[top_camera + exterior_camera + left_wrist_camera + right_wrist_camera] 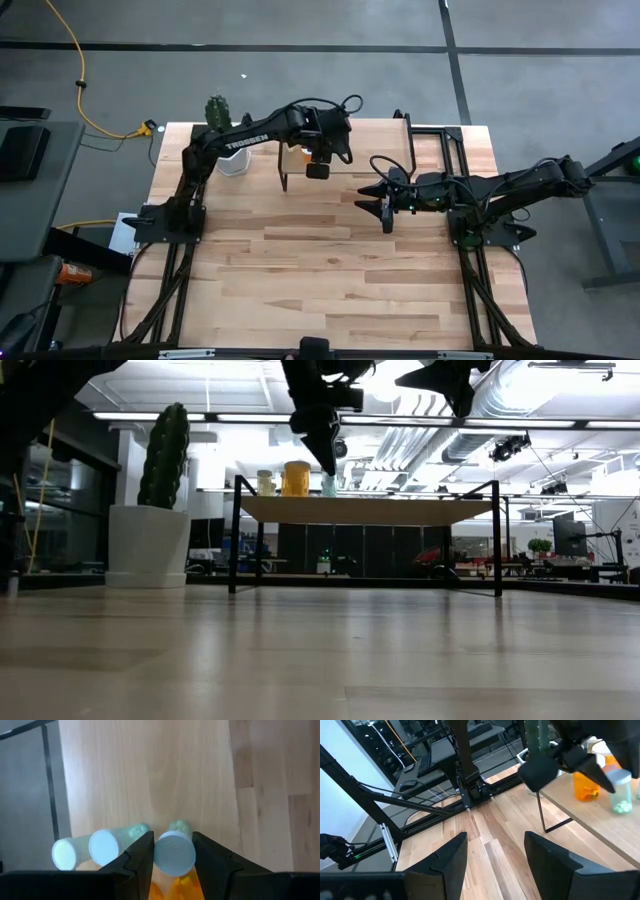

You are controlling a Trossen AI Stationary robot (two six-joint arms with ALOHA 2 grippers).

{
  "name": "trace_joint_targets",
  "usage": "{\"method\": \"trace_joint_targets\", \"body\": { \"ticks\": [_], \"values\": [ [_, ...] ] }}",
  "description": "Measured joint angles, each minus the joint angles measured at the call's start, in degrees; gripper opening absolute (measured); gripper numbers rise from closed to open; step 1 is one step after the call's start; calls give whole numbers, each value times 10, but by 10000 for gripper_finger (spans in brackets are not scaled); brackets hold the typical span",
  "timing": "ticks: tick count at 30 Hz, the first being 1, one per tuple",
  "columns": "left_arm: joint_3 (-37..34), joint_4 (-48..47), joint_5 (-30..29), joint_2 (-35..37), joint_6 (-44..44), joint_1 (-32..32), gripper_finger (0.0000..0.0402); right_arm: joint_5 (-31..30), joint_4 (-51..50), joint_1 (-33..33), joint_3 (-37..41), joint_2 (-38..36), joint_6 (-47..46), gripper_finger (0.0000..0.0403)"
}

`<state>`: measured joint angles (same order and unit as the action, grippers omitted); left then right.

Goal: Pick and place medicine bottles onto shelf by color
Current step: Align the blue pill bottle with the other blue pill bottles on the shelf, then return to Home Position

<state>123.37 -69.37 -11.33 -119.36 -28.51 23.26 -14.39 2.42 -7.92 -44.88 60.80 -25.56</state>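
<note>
Left claw (172,852) over shelf (360,150) near its left end, clenched round pale green bottle (174,851). Two more bottles (102,847) just beside it, orange one (584,786) too. Right claw (492,855) released, mid-table, empty.

Left gripper (173,854): dark fingers (137,855) stand either side of a white-capped bottle, closed against its cap.
Held bottle (174,851): clear body with pale green pills, seen cap-on, over the shelf.
Shelf (145,775): light-wood board under the bottle; black frame bar (50,790) beside its edge.
Neighbouring bottles (107,845): two more white caps just beside the held bottle.
Orange bottle (175,887): partly visible between the fingers, behind the held bottle's cap.
</note>
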Motion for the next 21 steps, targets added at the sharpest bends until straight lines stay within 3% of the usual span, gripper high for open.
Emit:
{"method": "trace_joint_targets", "body": {
  "ticks": [21],
  "values": [
    [0,15,4,-1,29,0,243,0,0,0,0,0,1,188]
  ]
}}
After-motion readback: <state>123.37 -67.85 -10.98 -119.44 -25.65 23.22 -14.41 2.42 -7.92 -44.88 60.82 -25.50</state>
